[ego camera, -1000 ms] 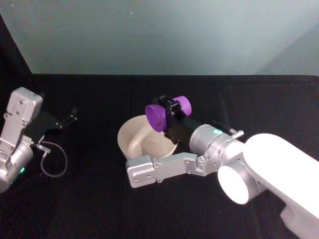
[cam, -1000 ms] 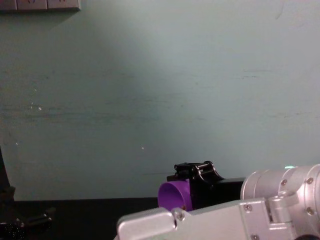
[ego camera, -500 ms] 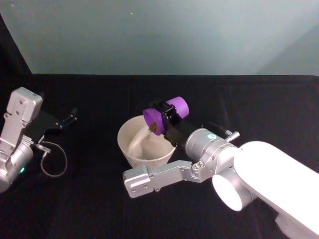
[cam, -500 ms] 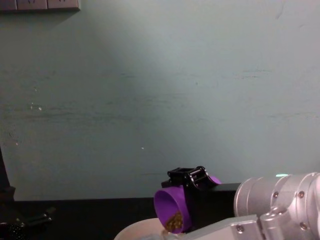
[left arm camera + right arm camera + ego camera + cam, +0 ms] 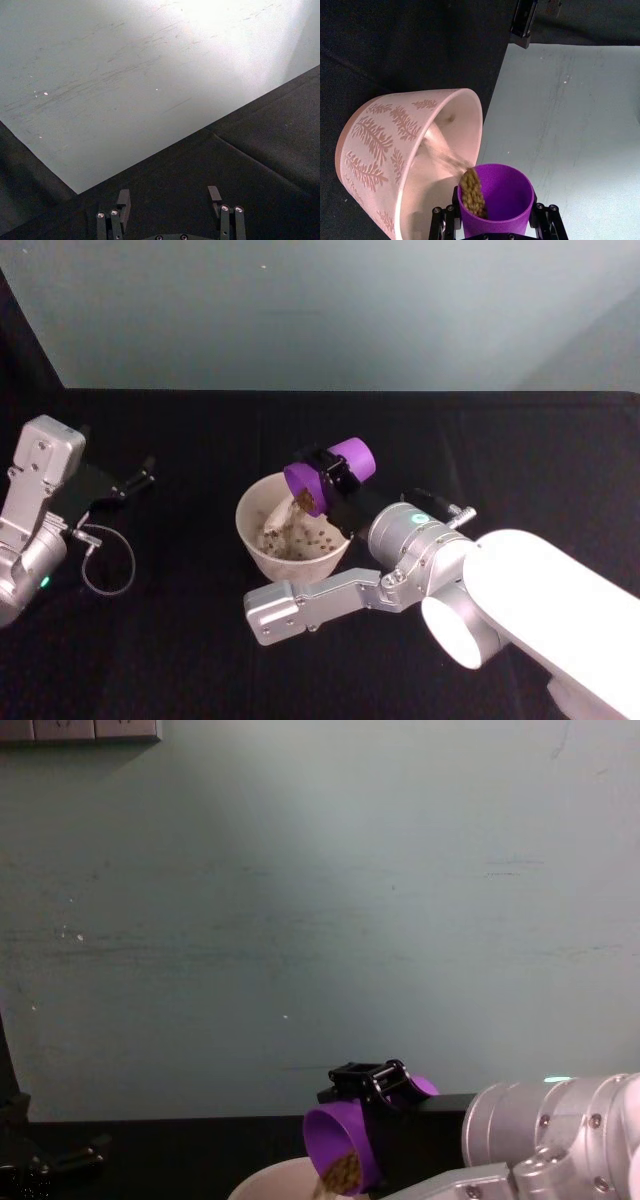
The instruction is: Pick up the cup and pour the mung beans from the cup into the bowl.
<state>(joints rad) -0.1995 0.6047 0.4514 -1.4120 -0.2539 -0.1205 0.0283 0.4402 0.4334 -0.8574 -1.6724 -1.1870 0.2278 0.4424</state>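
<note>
My right gripper (image 5: 335, 478) is shut on the purple cup (image 5: 332, 470), which it holds tipped mouth-down over the far right rim of the pale pink bowl (image 5: 244, 518). Brownish mung beans (image 5: 300, 534) stream from the cup's mouth and lie scattered on the bowl's floor. In the right wrist view the cup (image 5: 502, 197) sits between the black fingers (image 5: 443, 223), with beans (image 5: 471, 194) sliding over its lip into the leaf-patterned bowl (image 5: 375, 145). From the chest the tilted cup (image 5: 338, 1148) hangs just above the bowl's rim (image 5: 262, 1183). My left gripper (image 5: 140, 479) rests open at the far left.
A black cloth covers the table, with a pale green wall behind it. A thin cable loop (image 5: 108, 562) lies by my left arm. My right forearm link (image 5: 320, 602) stretches along the near side of the bowl. In the left wrist view the open fingers (image 5: 123, 201) hover over bare cloth.
The cup has tipped further down over the bowl. Beans that were inside the cup now pour out and lie scattered on the bowl's floor. The left arm has not moved.
</note>
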